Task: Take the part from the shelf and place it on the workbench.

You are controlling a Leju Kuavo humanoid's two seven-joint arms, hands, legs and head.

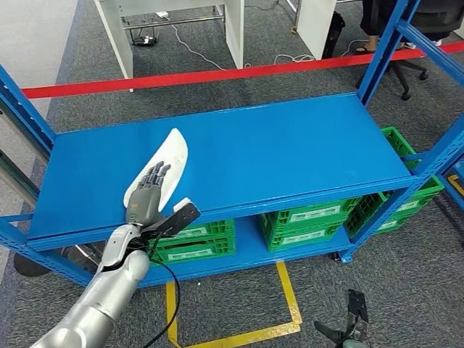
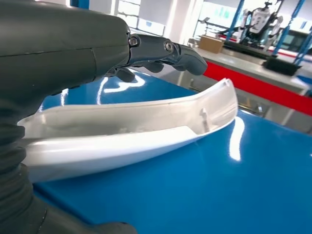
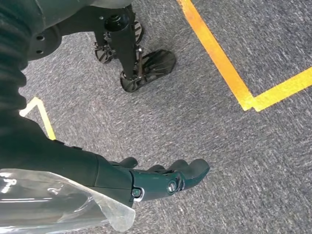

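A long, curved white plastic part lies on the blue shelf board, near its front left. My left hand is stretched over the part's near end, its dark fingers extended just above the part and not closed around it. The thumb sits below the part's edge, at the shelf's front lip. Whether the fingers touch the part is unclear. My right hand hangs low beside my body over the grey carpet, fingers loosely extended and holding nothing.
Green crates fill the lower shelf. Blue uprights frame the shelf's ends. A red barrier tape runs behind it, with white desk legs and an office chair beyond. Yellow floor tape marks the carpet in front.
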